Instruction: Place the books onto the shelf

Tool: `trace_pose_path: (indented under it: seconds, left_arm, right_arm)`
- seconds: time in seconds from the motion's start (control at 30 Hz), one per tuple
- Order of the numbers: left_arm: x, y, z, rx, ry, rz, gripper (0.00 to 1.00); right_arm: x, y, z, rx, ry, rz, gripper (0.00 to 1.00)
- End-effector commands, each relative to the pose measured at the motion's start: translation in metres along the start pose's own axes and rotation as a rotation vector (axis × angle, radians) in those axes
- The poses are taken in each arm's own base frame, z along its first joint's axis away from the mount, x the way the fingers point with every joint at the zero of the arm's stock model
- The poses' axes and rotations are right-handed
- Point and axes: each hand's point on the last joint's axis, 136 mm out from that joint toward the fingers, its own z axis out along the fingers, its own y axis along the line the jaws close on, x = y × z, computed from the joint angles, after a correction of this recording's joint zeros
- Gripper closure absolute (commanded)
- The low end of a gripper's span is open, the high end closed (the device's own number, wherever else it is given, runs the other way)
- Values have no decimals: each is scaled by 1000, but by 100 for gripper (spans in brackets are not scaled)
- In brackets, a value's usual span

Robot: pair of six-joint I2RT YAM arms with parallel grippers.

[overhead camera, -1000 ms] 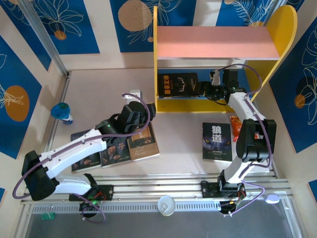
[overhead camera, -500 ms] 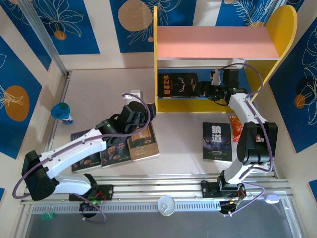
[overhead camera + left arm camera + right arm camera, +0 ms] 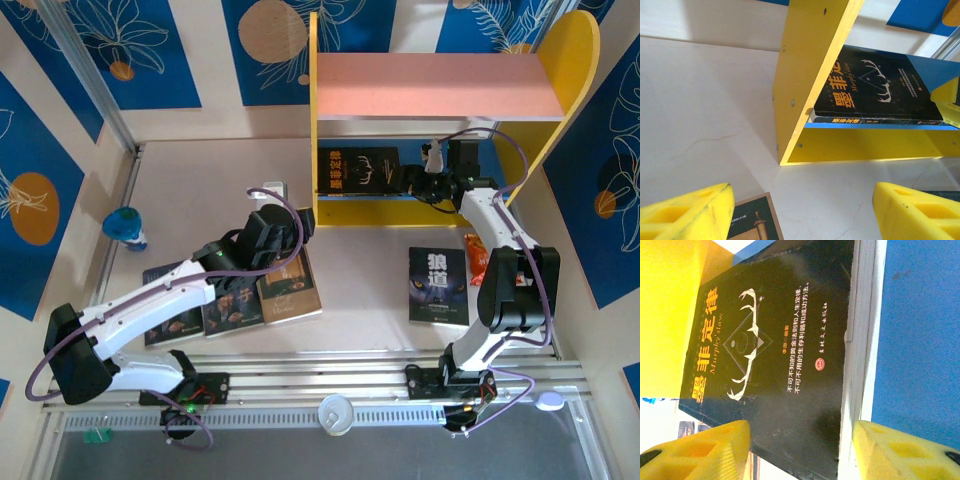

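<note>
**1. Position of the items.** The shelf stands at the far side of the table. The antler book lies flat, cover up, on the blue lower board, with one end at the yellow side panel. Four books lie flat on the table. The wolf book is beside the right arm. The brown book is on the left, and the two dark books lie in a row beside it, partly under the left arm.

**2. State of the tools.** The right gripper reaches into the lower tier at the antler book's near end. Its jaws stand apart over the cover and clamp nothing. The left gripper hangs above the table just in front of the shelf's left foot, jaws wide and empty.

**3. Handling (judgement).**
- Each book looks thin and light, so weight should be no concern.
- A paperback held by one corner is likely to droop and fan its pages.
- The glossy covers are probably slippery against the foam pads.
- A book lying flat leaves no gap for a lower finger.

**4. Recommended hold.** Grip across the thickness at the spine edge, where the block is stiffest. Tilt or slide the book first to expose that edge. Take the outermost book of the row first, because the neighbours lie edge to edge.
</note>
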Motion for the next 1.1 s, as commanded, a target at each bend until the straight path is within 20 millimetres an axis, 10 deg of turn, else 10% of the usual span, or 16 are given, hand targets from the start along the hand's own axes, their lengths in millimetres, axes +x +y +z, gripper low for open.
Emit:
trace_pose_path:
  seconds: [0.0,1.07]
  left_arm:
    - [-10,3,-4,-3,-20,-2,27]
    - [-9,4,-3,-12,-19,4,27]
  right_arm:
    - [0,17,1,-36,16,-31,43]
    - [-9,21,9,-54,19,-35,43]
